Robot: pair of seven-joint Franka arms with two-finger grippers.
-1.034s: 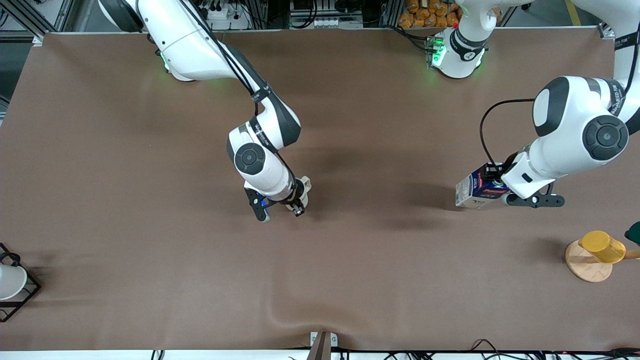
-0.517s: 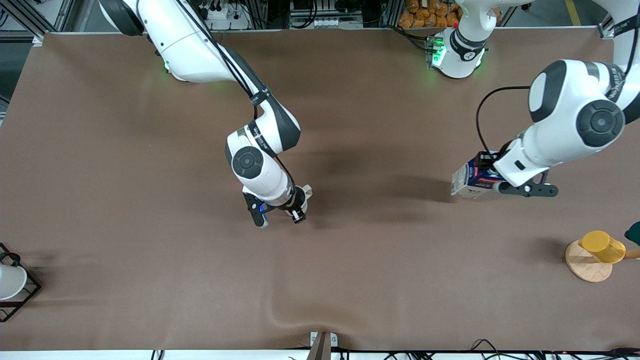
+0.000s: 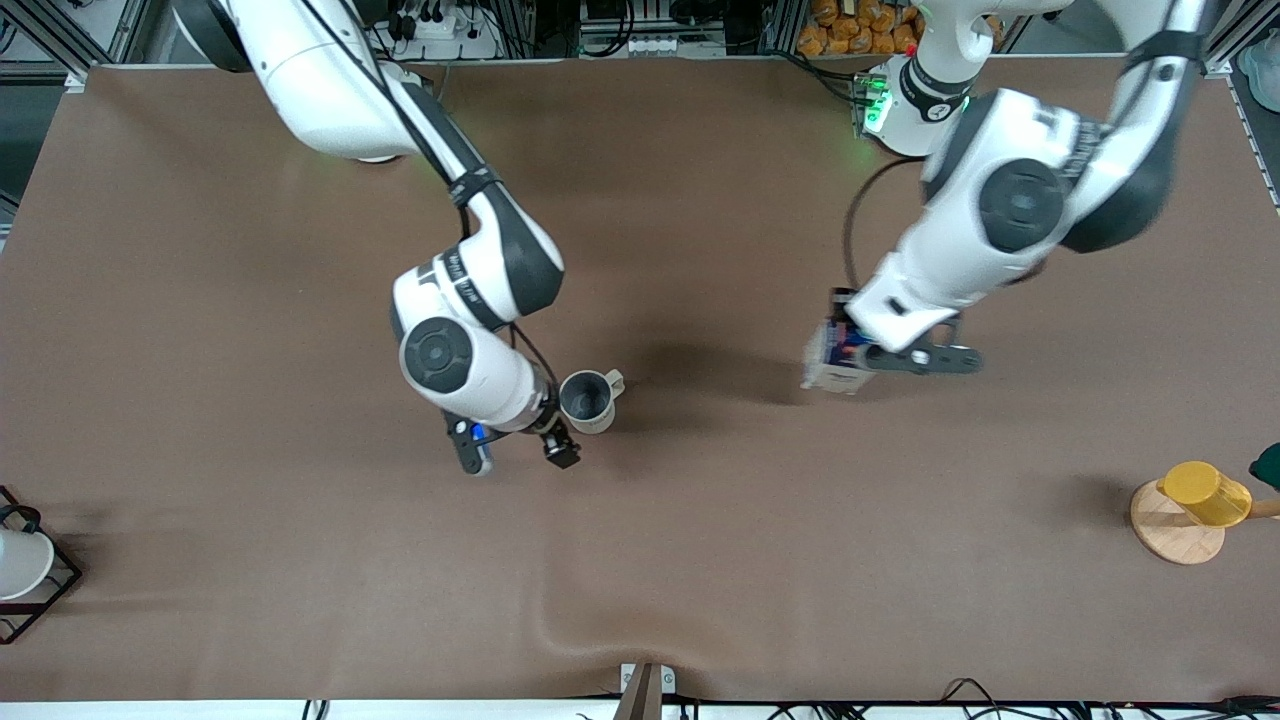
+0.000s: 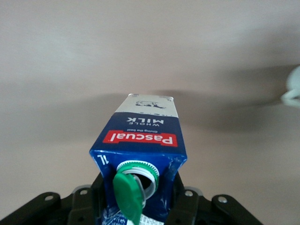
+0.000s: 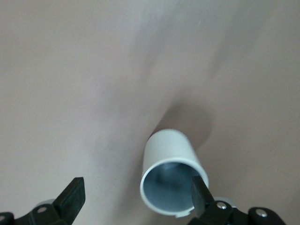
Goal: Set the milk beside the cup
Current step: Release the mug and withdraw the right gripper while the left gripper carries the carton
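The cup (image 3: 588, 400), a cream-white mug with a grey inside, stands upright near the table's middle. My right gripper (image 3: 518, 456) is open and empty beside it. In the right wrist view the cup (image 5: 169, 178) lies by one fingertip (image 5: 198, 188), not between the jaws. My left gripper (image 3: 872, 357) is shut on the milk (image 3: 832, 362), a dark-blue carton with white-grey sides. It holds the carton over the table toward the left arm's end from the cup. In the left wrist view the milk (image 4: 143, 136) shows its red label band and its green cap (image 4: 127, 193) flipped open.
A yellow cup (image 3: 1203, 492) lies on a wooden disc (image 3: 1172, 530) at the left arm's end, near the front camera. A white cup (image 3: 18, 562) sits in a black wire rack (image 3: 58, 578) at the right arm's end. The brown table cover is smooth at the front edge (image 3: 560, 630).
My left arm has carried the milk toward the cup. My right gripper has drawn off the cup toward the right arm's end, so the whole cup now shows.
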